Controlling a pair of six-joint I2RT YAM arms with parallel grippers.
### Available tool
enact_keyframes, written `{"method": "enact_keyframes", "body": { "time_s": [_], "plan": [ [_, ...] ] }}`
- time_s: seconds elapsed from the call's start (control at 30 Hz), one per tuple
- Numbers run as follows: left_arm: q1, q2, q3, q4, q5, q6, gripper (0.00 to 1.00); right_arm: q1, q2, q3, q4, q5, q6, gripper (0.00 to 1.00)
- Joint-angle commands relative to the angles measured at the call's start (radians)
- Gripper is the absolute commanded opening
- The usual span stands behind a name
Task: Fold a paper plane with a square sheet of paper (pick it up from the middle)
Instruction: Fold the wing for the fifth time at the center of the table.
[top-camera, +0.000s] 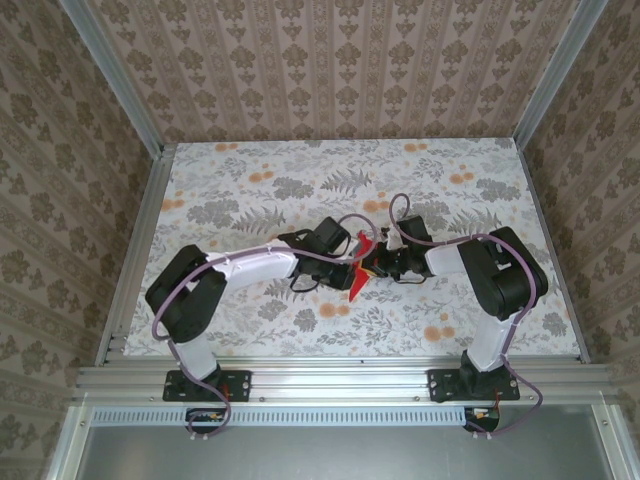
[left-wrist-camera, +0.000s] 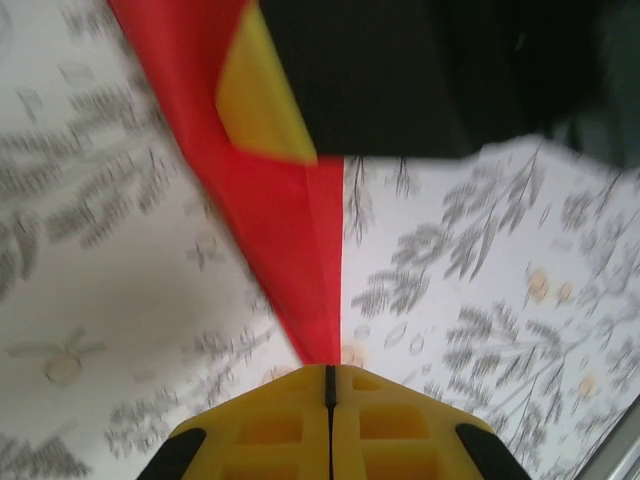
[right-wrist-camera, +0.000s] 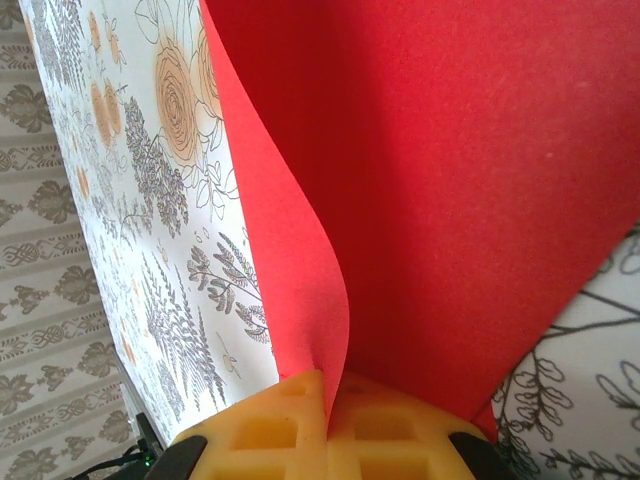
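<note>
Both grippers are shut at the half-folded red paper (top-camera: 360, 275), middle of the table (top-camera: 480, 170) — left gripper (left-wrist-camera: 330, 375) empty over its narrow tip, right gripper (right-wrist-camera: 328, 385) pinching a curled edge — long axis near-to-far between them.

No letters, numbers or labels are showing legibly anywhere. The table (top-camera: 460, 200) is displaying a flower print, the walls (top-camera: 330, 70) are displaying a repeating ornament, and the red paper (right-wrist-camera: 450, 200) is showing plain faces.
</note>
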Motion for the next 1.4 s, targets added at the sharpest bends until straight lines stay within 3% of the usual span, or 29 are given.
{"method": "enact_keyframes", "body": {
  "time_s": [0.0, 0.27, 0.53, 0.83, 1.03, 1.37],
  "plan": [
    [0.007, 0.024, -0.003, 0.072, 0.056, -0.057, 0.06, -0.053, 0.095, -0.038, -0.077, 0.264, -0.007, 0.00],
    [0.016, 0.094, 0.020, 0.100, 0.107, -0.061, 0.04, -0.056, 0.101, -0.035, -0.058, 0.257, 0.002, 0.00],
    [0.027, 0.129, 0.031, 0.098, 0.090, -0.059, 0.02, -0.057, 0.106, -0.039, -0.053, 0.254, 0.002, 0.00],
    [0.042, 0.074, -0.018, 0.189, 0.103, -0.077, 0.05, -0.060, 0.107, -0.045, -0.058, 0.257, -0.001, 0.00],
    [0.055, 0.099, -0.018, 0.176, 0.075, -0.082, 0.04, -0.061, 0.107, -0.043, -0.060, 0.258, -0.004, 0.00],
    [0.055, 0.171, 0.019, 0.145, 0.120, -0.061, 0.01, -0.062, 0.109, -0.038, -0.065, 0.255, -0.006, 0.00]
  ]
}}
